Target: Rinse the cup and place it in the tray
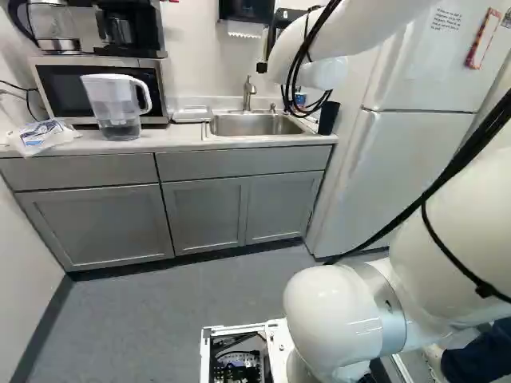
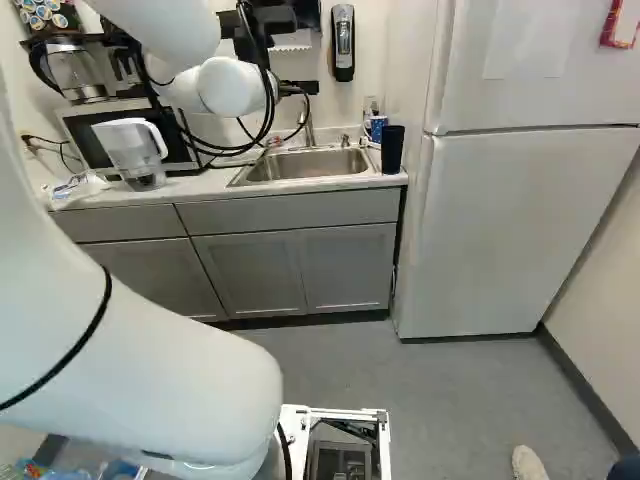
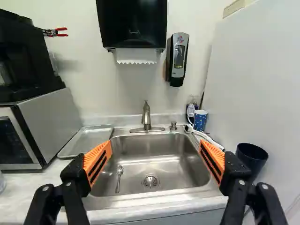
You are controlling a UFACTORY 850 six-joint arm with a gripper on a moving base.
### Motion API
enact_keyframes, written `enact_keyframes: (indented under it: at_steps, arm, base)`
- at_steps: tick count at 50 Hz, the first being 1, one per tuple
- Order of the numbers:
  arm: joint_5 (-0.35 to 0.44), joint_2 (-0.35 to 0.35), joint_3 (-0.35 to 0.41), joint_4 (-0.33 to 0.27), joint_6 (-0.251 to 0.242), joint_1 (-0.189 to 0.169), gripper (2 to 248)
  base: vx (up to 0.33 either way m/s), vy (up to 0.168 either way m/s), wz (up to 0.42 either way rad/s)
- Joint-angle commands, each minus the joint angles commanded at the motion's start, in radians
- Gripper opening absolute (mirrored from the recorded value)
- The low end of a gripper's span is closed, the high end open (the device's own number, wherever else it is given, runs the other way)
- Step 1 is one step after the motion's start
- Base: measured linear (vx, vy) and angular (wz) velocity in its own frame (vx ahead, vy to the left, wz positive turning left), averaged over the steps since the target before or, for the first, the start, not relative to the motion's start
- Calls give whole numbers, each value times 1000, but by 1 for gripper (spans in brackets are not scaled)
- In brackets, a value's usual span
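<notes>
My gripper [image 2: 298, 88] is held up in front of the sink, partly hidden behind the arm in the right base view. In the wrist view the gripper [image 3: 153, 161] is open, its orange-padded fingers wide apart with nothing between them. Beyond them lies the steel sink [image 3: 187, 164], with a faucet [image 3: 146, 117] at its back. A dark cup [image 3: 252, 159] stands on the counter beside the sink, close to the fridge. Behind it is a blue patterned cup [image 3: 200, 121]. The flat metal tray [image 3: 86, 141] lies between sink and microwave.
A spoon [image 3: 118, 178] lies in the sink. White cables lie along its edge by the blue cup. Above hang a towel dispenser [image 3: 132, 23] and a soap dispenser [image 3: 178, 58]. A water pitcher [image 1: 116, 104] stands before the microwave [image 1: 60, 84]; the fridge [image 2: 500, 230] flanks the counter.
</notes>
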Motion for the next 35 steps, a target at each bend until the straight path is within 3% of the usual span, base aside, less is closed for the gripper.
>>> enact_keyframes:
  at_steps: [35]
  arm:
    - [0, 0, 0, 0, 0, 0, 247]
  base:
    - [140, 4, -6]
